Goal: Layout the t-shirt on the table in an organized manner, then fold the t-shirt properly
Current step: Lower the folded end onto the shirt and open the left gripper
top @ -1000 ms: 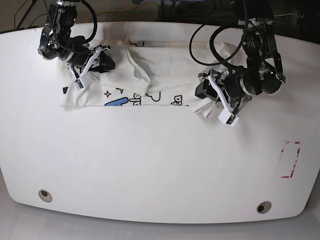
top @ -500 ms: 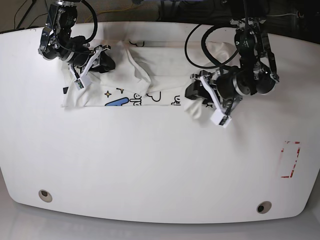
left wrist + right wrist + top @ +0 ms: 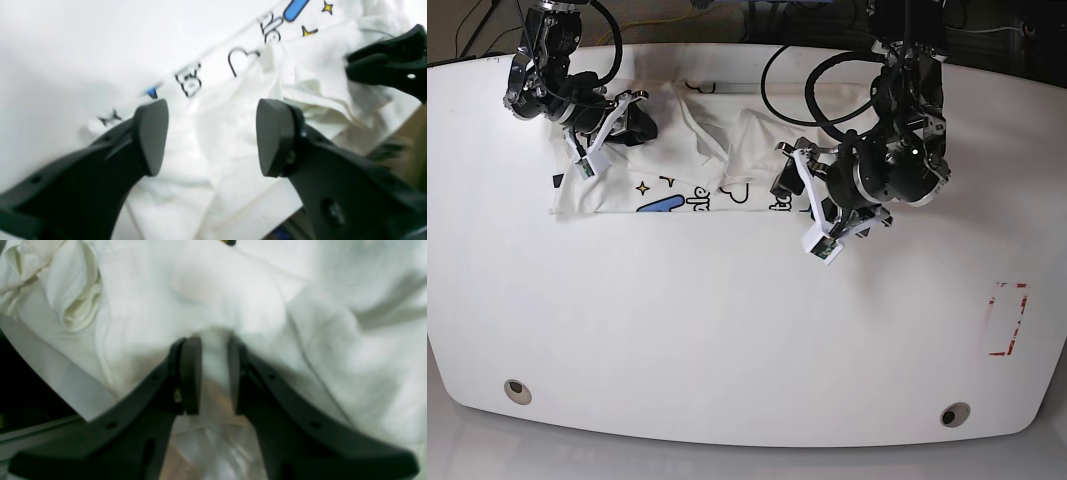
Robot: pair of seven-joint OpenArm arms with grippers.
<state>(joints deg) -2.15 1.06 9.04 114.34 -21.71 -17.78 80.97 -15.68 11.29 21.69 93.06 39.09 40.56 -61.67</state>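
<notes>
The left pincer (image 3: 211, 136) has carried the t-shirt (image 3: 717, 150) edge inward and now gapes apart.

T-shirt (image 3: 697, 160) bunched on table (image 3: 727, 330) far side, between arms.

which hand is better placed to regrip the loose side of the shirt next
Left, probably. The left hand is open, empty, and hovering right over the bunched fabric of the t-shirt. The right hand is part shut and still above the shirt, holding nothing.
</notes>
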